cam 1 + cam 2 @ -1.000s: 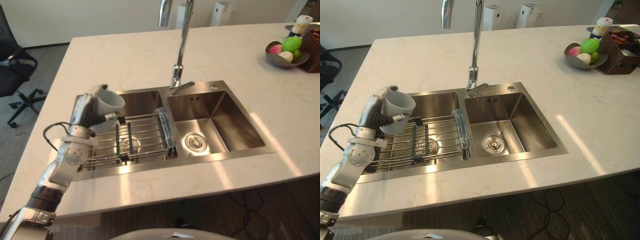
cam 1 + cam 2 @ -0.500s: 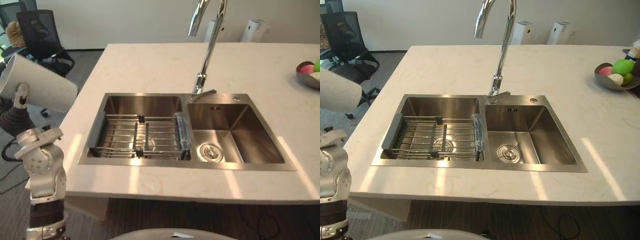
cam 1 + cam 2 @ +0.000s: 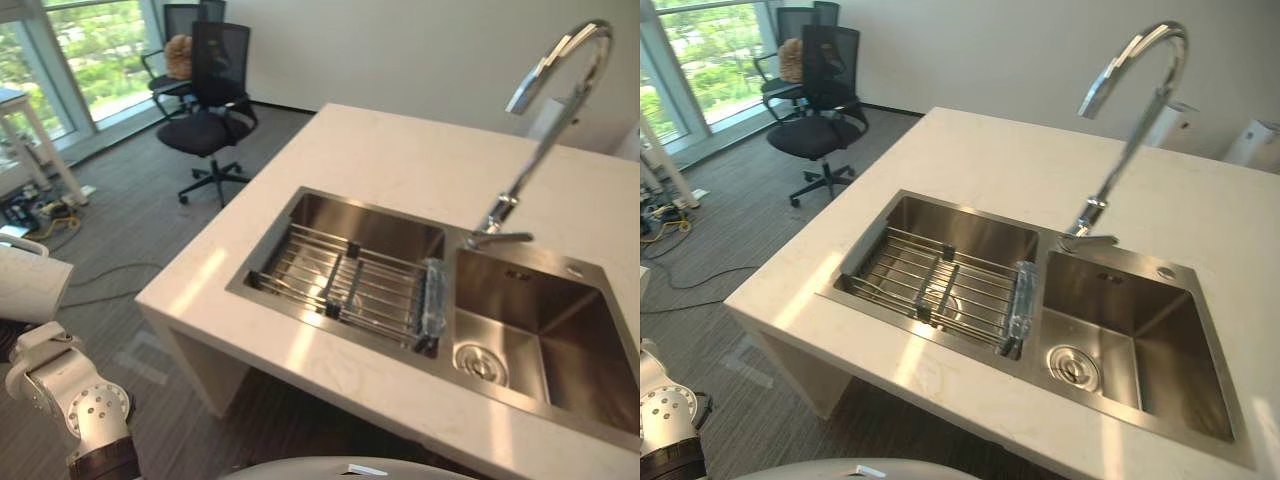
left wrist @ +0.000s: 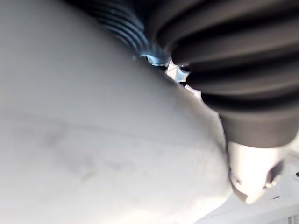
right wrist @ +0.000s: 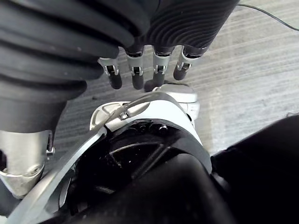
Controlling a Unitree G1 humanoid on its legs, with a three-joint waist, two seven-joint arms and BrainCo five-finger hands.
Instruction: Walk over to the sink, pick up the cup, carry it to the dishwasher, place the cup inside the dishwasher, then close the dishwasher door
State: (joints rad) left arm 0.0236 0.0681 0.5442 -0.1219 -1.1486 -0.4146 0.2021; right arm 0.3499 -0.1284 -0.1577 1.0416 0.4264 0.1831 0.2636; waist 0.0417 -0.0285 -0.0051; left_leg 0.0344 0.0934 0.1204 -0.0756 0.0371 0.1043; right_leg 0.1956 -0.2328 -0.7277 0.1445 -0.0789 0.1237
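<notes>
The white cup (image 3: 28, 288) hangs at the far left of the left eye view, over the carpet and well clear of the counter's corner. My left hand (image 4: 250, 173) is shut on it. In the left wrist view the cup's pale wall (image 4: 93, 140) lies tight against the dark ribbed cover and the thumb. My right hand (image 5: 140, 28) is open and holds nothing, and its fingers (image 5: 135, 77) hang straight above the grey carpet.
The white counter (image 3: 400, 150) holds a steel double sink (image 3: 330, 335) with a wire rack (image 3: 350, 285) in its left basin and a tall tap (image 3: 540, 130). Black office chairs (image 3: 210, 100) stand on the carpet beyond the counter's corner. A white table leg (image 3: 45, 140) and floor cables (image 3: 50, 210) lie at the left.
The camera has swung left and back from the sink. The cup, lifted off the rack a second ago, stays in my left hand and now sits a little higher, off the counter's side.
</notes>
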